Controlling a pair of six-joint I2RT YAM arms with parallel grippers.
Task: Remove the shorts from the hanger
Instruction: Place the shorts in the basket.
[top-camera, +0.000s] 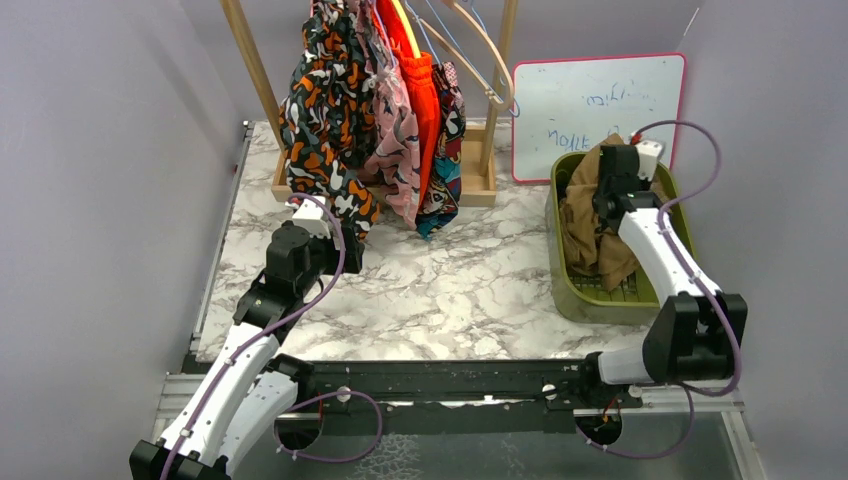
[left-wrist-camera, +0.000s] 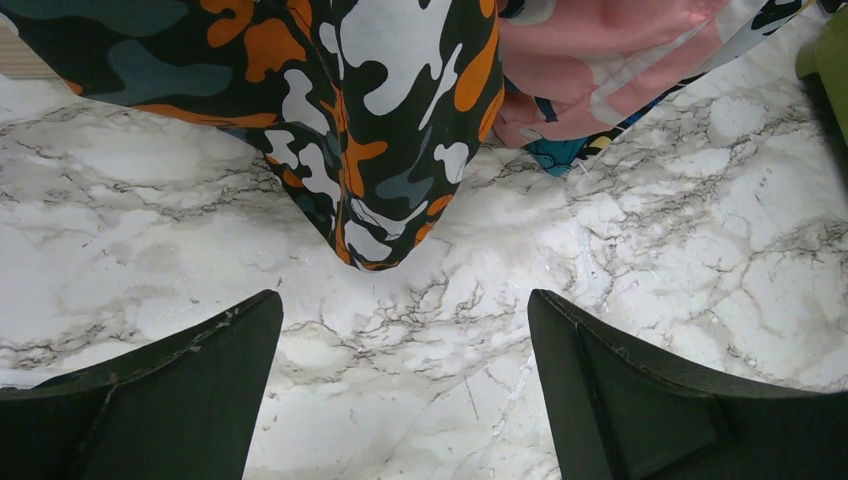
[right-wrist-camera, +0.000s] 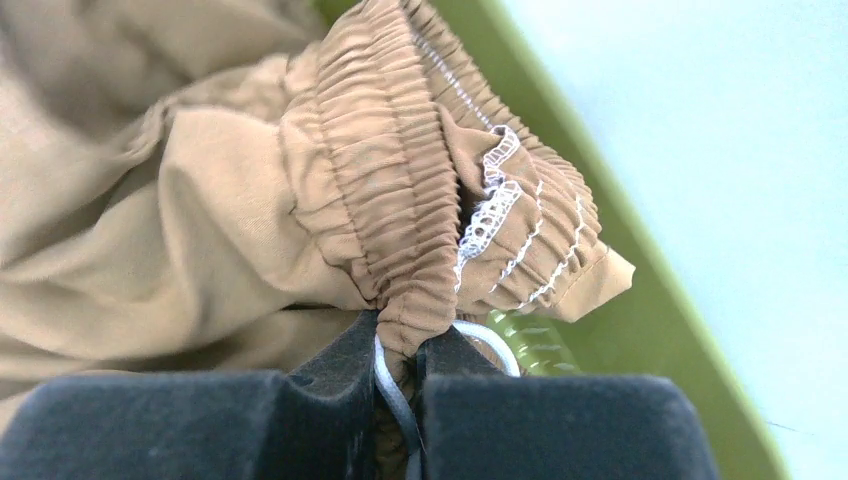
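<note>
Several pairs of shorts hang from hangers on a wooden rack: a black-orange-white blotch pair (top-camera: 325, 110), a pink print pair (top-camera: 395, 140), a bright orange pair (top-camera: 425, 90) and a multicolour pair (top-camera: 445, 175). My left gripper (top-camera: 345, 245) is open just below and in front of the blotch pair's hem (left-wrist-camera: 370, 200), with bare marble between its fingers (left-wrist-camera: 200, 390). My right gripper (right-wrist-camera: 400, 345) is shut on the gathered waistband of the tan shorts (right-wrist-camera: 370, 170), which lie bunched in the green bin (top-camera: 560, 290). A white cord is pinched in with the fabric.
Empty wooden and wire hangers (top-camera: 480, 50) hang at the right end of the rack. The rack's wooden base (top-camera: 480, 185) sits on the marble table (top-camera: 450, 290). A whiteboard (top-camera: 598, 105) leans behind the bin. Grey walls close in both sides.
</note>
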